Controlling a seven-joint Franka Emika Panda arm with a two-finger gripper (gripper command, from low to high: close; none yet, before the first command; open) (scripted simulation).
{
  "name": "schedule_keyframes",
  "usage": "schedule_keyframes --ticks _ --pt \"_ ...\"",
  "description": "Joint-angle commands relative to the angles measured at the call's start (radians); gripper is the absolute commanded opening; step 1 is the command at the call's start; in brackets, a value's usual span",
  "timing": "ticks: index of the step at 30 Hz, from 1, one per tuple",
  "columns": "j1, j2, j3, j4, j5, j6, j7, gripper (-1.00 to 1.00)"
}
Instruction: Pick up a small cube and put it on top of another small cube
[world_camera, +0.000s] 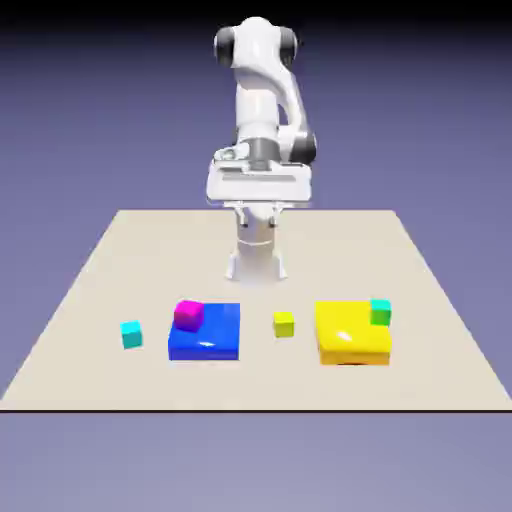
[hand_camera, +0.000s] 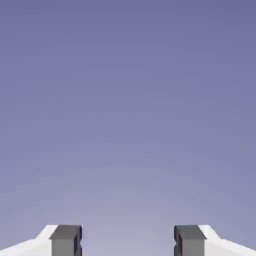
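The blue slab (world_camera: 205, 338) lies in the lower part of the exterior view, left of centre, with the magenta cube (world_camera: 188, 315) on it, toward the slab's left side. Right of centre is the yellow slab (world_camera: 350, 336) — the green cube (world_camera: 380, 312) sits on its right side. Between the two slabs, touching neither, the yellow cube (world_camera: 284, 324) rests directly on the surface (world_camera: 255, 385). The cyan cube (world_camera: 131, 335) is at the lower left of the frame, also directly on the surface, a little way from the blue slab's left edge; nothing is on top of it.

The surface is a plain beige, wider toward the bottom of the frame, with a dark front edge. Behind and below it is a blue-violet backdrop (world_camera: 70, 130), darkening to near black along the top. The arm (world_camera: 257, 100) stands at the top middle, its base at the far part of the surface.

The tool (world_camera: 260, 220) is near the middle of the frame, above the surface, its fingertips apart with nothing between them. In the hand view they show at the lower left and lower right, against plain blue-violet.
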Motion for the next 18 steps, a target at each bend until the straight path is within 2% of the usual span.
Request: schedule_keyframes --ticks 1,18 --pt "-0.008 0.036 -0.023 0.013 -0.002 -0.018 -0.041 0.00" --pt "-0.136 0.652 -0.422 0.237 -0.042 -0.317 -0.733 0.00"
